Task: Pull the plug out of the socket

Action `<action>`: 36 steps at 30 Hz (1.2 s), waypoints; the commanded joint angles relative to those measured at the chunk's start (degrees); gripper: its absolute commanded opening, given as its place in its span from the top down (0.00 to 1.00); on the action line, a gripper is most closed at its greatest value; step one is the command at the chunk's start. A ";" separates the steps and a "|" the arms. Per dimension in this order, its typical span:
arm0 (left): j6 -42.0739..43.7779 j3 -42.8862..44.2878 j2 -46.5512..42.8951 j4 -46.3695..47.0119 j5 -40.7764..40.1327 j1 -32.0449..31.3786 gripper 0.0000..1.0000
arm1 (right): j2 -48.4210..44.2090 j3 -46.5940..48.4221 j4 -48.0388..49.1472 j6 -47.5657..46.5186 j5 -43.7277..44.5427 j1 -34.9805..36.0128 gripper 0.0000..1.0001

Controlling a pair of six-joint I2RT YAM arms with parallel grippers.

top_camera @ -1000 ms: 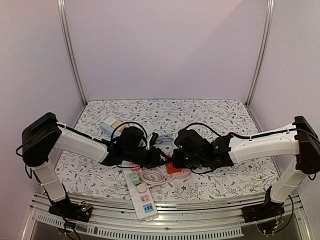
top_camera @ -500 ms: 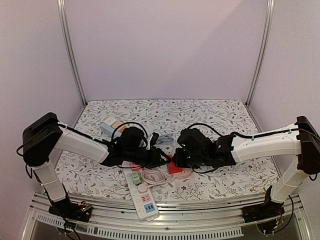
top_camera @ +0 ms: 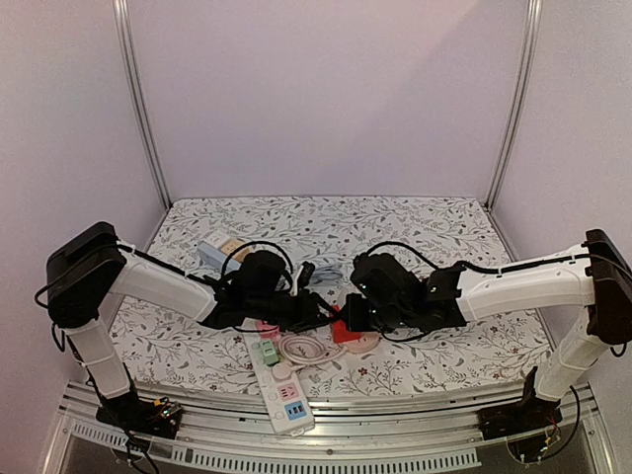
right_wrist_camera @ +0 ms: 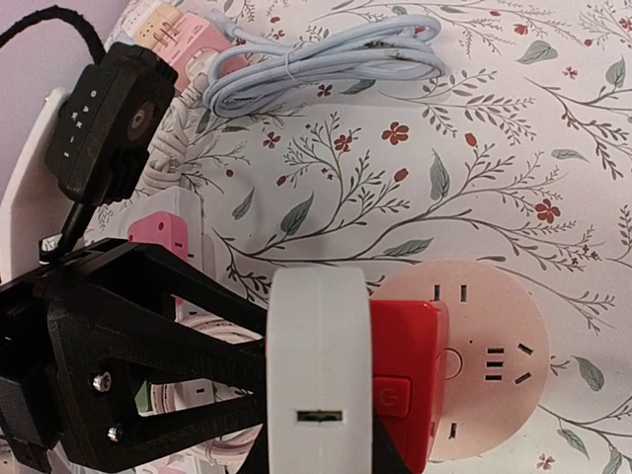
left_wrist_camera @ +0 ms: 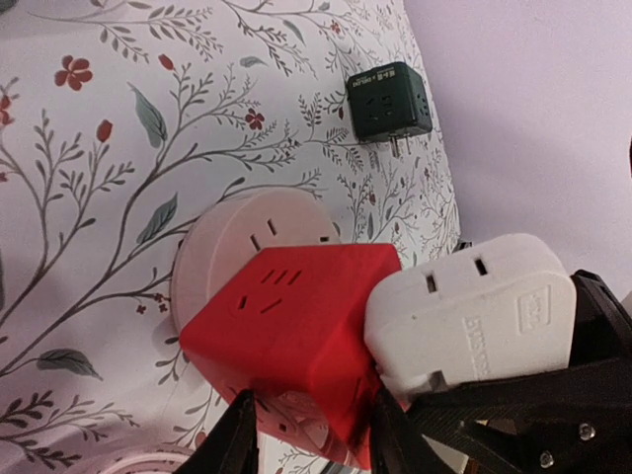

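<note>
White plug (right_wrist_camera: 318, 365) sat in the red adapter (left_wrist_camera: 296, 316) atop the round socket (right_wrist_camera: 484, 346), mid-worktop (top_camera: 444, 227). The right claw (right_wrist_camera: 318, 454) was clamped tight on it to pull; the left claw (left_wrist_camera: 308, 434), narrowly parted, seemingly pinned the adapter as a brace. Counted: one power strip (top_camera: 281, 390), one round socket, one red adapter, one white plug.

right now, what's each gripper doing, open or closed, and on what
left gripper: part open at the red adapter.
right gripper: closed on the white plug.
</note>
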 commanded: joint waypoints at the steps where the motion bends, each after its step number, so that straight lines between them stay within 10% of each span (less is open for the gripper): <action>1: 0.52 -0.12 3.14 -4.59 -1.04 -0.97 0.63 | -1.75 -0.57 2.13 -2.86 -0.48 1.71 1.00; 36: 0.80 0.38 4.64 -4.71 -0.34 -0.53 0.65 | -4.85 -2.38 0.63 -0.57 5.20 2.64 1.00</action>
